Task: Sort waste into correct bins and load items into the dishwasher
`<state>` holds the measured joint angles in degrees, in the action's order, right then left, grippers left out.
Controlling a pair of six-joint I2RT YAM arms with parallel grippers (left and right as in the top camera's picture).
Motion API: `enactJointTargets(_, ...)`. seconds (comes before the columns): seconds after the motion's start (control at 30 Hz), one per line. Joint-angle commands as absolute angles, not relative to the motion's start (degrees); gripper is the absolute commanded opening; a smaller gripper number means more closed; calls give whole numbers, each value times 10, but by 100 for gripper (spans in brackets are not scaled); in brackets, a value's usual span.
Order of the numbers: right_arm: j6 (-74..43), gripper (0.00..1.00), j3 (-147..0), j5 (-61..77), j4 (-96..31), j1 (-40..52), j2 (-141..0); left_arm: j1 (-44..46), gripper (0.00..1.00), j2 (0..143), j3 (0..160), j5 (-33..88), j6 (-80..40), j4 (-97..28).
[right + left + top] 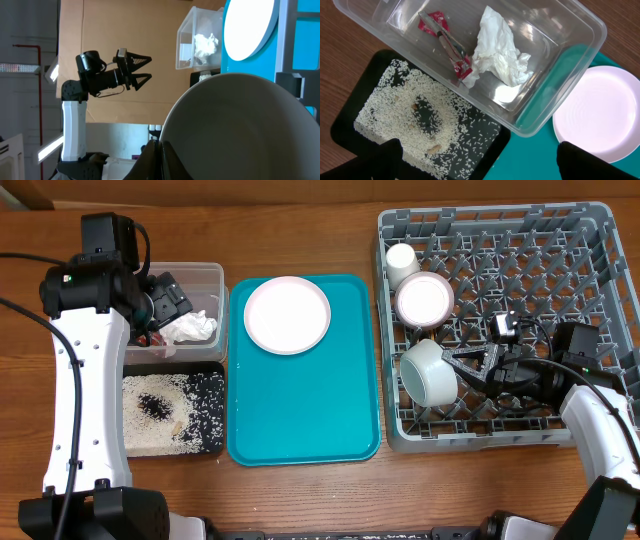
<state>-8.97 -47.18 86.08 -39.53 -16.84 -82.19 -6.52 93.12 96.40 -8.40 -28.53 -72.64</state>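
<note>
Left gripper (172, 298): poised over the clear rectangular plastic tub (208, 272) at the table's left. Jaws spread wide, gripping nothing. Dark fingertips (382, 160) at the two lower corners of the left wrist view.

Inside that tub: a crumpled white paper napkin (500, 50) and, touching it, a red printed snack wrapper (447, 47). Wrapper lying flat, long axis roughly along the tub's long wall, upper left to lower right in the left wrist view.

Just beside the tub, on the near side: a shallow black rectangular tray (492, 142), strewn with loose white rice-like grains (155, 420) and dark bits.

Between bins and rack: a large teal serving tray (300, 410), long axis near to far, carrying a round pale pink plate (287, 314) flat at its far end.

At the right: a large square grey plastic dish rack (500, 225). In its far left corner, a small white cup (402, 260); just beside that, a small pale pink bowl (424, 300). Nearer, a small white bowl (428, 375), tipped among the pegs, rim turned toward the right gripper (462, 366).

Right gripper: reaching in from the right, jaws pinched tight on the white bowl's rim.
</note>
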Motion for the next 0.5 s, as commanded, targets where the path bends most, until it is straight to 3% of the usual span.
enactJointTargets(0.0, -83, 4, -468, 855, -393, -163, -824, -66, 100, 934, 972, -88, -281, -726)
enactJointTargets(0.47, -85, 4, -465, 834, -394, -147, -824, -66, 100, 934, 972, -88, -281, -726)
